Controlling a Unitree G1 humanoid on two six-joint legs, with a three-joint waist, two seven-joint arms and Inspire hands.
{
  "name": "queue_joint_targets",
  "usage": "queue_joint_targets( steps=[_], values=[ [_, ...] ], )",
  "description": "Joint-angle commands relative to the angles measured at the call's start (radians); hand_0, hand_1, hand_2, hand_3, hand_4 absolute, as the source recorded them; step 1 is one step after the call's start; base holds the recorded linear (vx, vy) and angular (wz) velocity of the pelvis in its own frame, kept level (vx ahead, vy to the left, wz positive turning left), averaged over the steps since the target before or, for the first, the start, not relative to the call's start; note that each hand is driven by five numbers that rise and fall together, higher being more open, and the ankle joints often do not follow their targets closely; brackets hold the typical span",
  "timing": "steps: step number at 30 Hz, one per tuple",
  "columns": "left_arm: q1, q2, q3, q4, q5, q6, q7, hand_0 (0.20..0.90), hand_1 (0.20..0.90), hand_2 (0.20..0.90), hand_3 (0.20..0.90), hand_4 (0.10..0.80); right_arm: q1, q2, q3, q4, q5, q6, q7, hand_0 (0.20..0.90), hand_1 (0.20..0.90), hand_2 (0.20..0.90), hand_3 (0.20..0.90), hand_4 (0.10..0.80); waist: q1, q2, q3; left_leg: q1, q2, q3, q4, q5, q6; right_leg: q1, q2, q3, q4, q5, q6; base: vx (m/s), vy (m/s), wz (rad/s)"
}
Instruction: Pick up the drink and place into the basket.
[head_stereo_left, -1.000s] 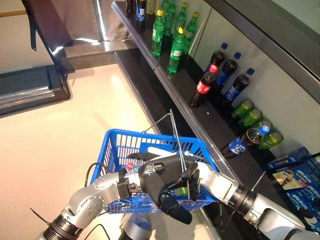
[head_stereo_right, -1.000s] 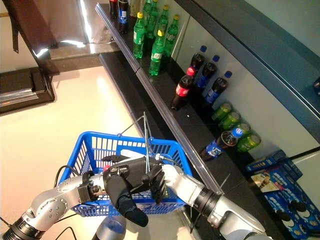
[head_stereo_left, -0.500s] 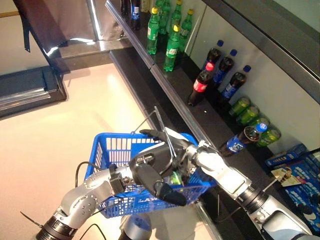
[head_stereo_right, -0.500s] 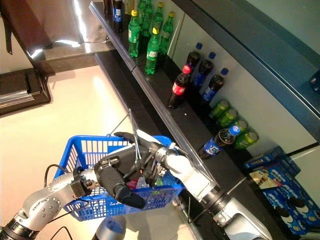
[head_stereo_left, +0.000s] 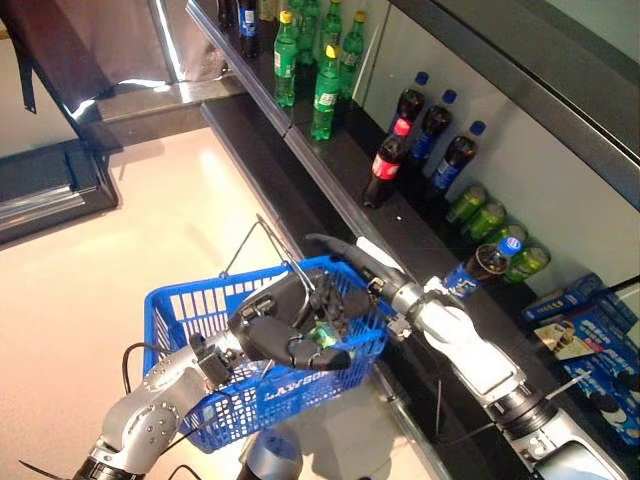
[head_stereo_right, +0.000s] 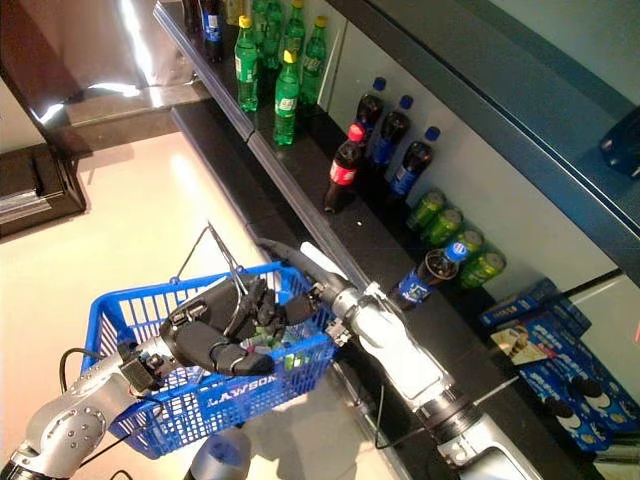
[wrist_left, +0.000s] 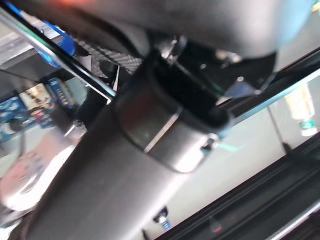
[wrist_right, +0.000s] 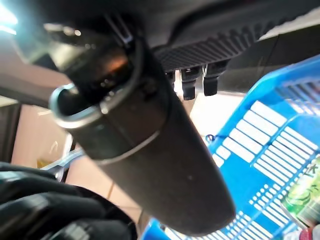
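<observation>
My left hand (head_stereo_left: 285, 335) is shut on the thin wire handles of the blue basket (head_stereo_left: 190, 300), which hangs in front of me off the floor. A green drink (head_stereo_left: 322, 336) lies inside the basket beside that hand; it also shows in the right wrist view (wrist_right: 304, 192) in front of the blue mesh wall (wrist_right: 270, 145). My right hand (head_stereo_left: 352, 262) is over the basket's rim on the shelf side, fingers straight, holding nothing.
A dark shelf (head_stereo_left: 330, 190) runs along the right with green bottles (head_stereo_left: 325, 85), cola bottles (head_stereo_left: 385, 165), green cans (head_stereo_left: 480, 210) and a bottle standing near the front edge. Blue boxes (head_stereo_left: 590, 330) lie at the far right. A dark low cabinet (head_stereo_left: 50, 180) stands at the left.
My right hand has come up out of the basket to its shelf-side rim. The green drink stays in the basket. The view has shifted.
</observation>
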Motion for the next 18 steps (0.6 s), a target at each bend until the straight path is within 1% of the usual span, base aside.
queue_joint_targets(
  steps=[1,8,13,18],
  values=[
    [-0.138,-0.173,0.080,-0.155,-0.109,-0.317,-0.054,0.300,0.300,0.300,0.200,0.100,0.006,-0.020,-0.058,-0.070,0.039,-0.129,-0.082,0.900,0.900,0.900,0.900,0.800,-0.028,0.070,-0.229,0.026,0.001,-0.018,-0.051,0.016,0.032,0.013,0.019,0.034,0.071,-0.022,-0.019,-0.026,-0.002,-0.21],
    [-0.126,-0.192,0.110,-0.096,-0.055,-0.365,0.059,0.300,0.300,0.300,0.200,0.100,0.066,0.008,-0.122,-0.096,0.077,-0.193,-0.148,0.900,0.900,0.900,0.900,0.800,-0.065,0.084,-0.235,0.040,0.007,0.017,-0.051,0.005,0.039,0.006,0.011,0.051,0.078,-0.024,-0.011,-0.015,0.009,-0.20],
    [-0.106,-0.211,0.146,-0.016,0.001,-0.423,0.176,0.300,0.300,0.300,0.200,0.100,0.150,0.029,-0.178,-0.118,0.114,-0.263,-0.182,0.900,0.900,0.900,0.900,0.800,-0.115,0.104,-0.241,0.059,0.017,0.068,-0.051,-0.006,0.046,-0.005,-0.004,0.072,0.087,-0.025,-0.001,-0.022,0.022,-0.19],
    [-0.086,-0.224,0.192,0.058,0.050,-0.481,0.264,0.300,0.300,0.300,0.200,0.100,0.210,0.046,-0.220,-0.117,0.121,-0.295,-0.195,0.900,0.900,0.900,0.900,0.800,-0.168,0.116,-0.245,0.079,0.030,0.125,-0.051,-0.016,0.048,-0.014,-0.014,0.104,0.083,-0.018,0.006,-0.014,0.005,-0.25]
  ],
)
